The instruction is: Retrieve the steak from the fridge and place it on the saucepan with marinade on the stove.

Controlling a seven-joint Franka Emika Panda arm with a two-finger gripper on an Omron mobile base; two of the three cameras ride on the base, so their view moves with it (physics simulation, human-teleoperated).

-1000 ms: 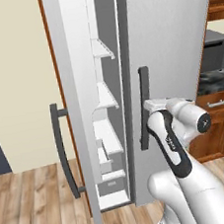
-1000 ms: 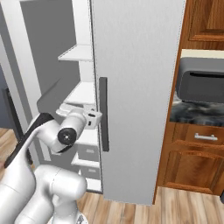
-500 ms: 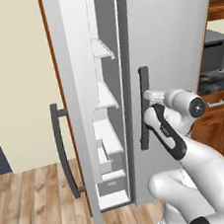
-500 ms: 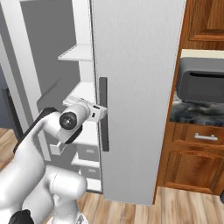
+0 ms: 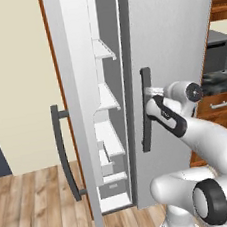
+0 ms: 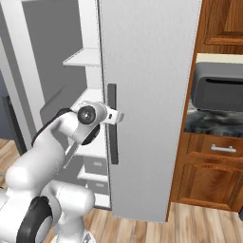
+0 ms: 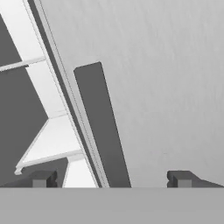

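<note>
The fridge (image 5: 178,52) stands with its left door (image 5: 73,115) swung open and its right door (image 6: 147,95) shut, or nearly so. In the gap between them the white inside shows, with shelves (image 5: 106,99) one above another and grey drawers (image 5: 107,161) near the bottom. The steak cannot be made out on any shelf or in any bin that the open side reveals, and the saucepan and the stove lie outside what the cameras take in. The arm reaches forward at mid height, and the gripper (image 6: 115,115) sits just in front of the right door's dark bar handle (image 6: 112,124), about level with the handle's upper part. From the hand camera the two finger tips (image 7: 43,178) stand wide apart, one on each side of that handle (image 7: 103,127), which runs up between them at a slant; whether the tips touch the bar cannot be told, and nothing is held. The open door carries its own dark bar handle (image 5: 65,151) on its outer face. To the right of the fridge a grey toaster oven (image 6: 220,88) rests on a dark speckled counter (image 6: 213,124) above brown wooden cabinets (image 6: 209,171) with silver pulls. The floor (image 5: 41,210) is pale wood planking.
</note>
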